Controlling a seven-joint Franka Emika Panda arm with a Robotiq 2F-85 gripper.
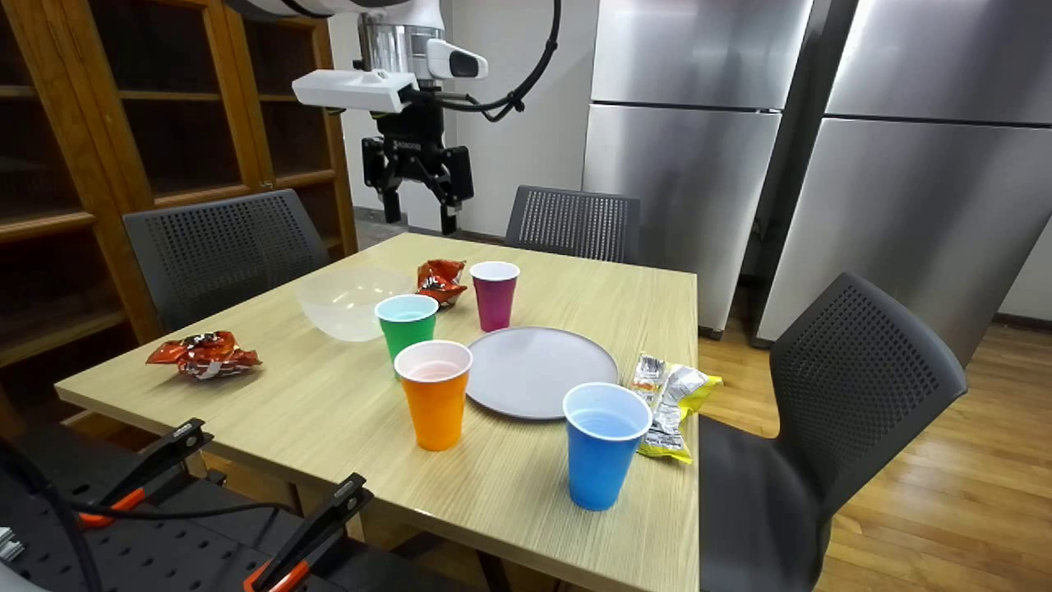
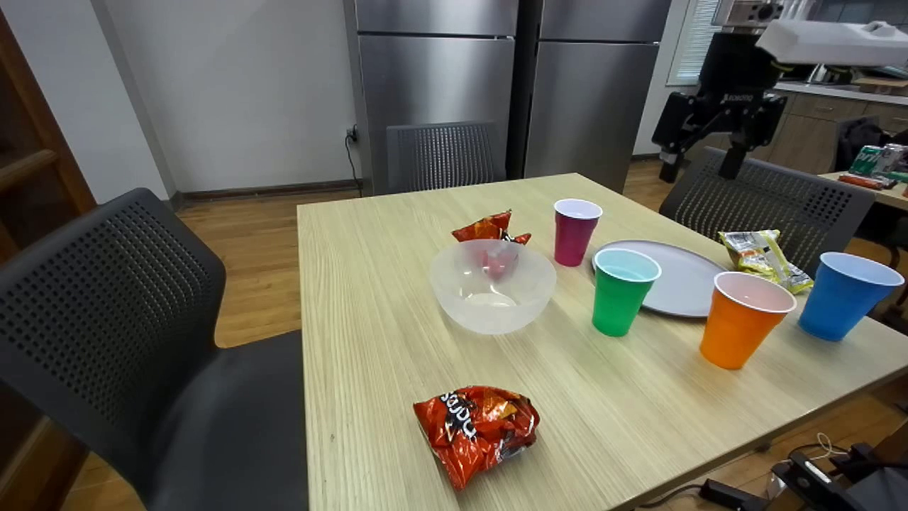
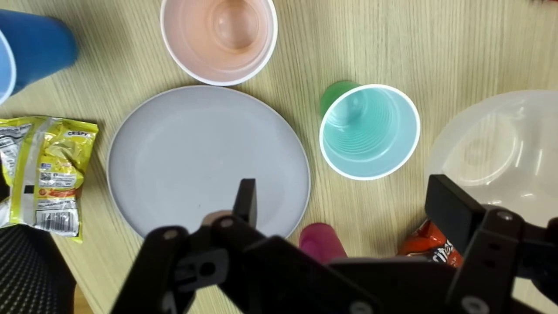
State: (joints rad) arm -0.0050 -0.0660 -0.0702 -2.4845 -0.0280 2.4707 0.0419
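Wide-jawed hand point(image 1: 420, 215) above 4 cups point(image 1: 411, 333)

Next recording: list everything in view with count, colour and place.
Table: 1, pale wood, centre.
Plate: 1, grey, tabletop.
Cups: 4, blue, orange, green, purple, around the plate.
Bowl: 1, translucent, tabletop.
Red bags: 2, red, bowl between them.
Yellow bag: 1, yellow, table edge.
Chairs: 3, dark grey, around the table.
Refrigerators: 2, silver, background.
Cabinet: 1, brown, background.
Cans: too small to count, green and silver, background.
Clamps: 2, black and orange, beside the table.
Arm: 1, white, overhead.
Gripper: 1, black, open, over the table.
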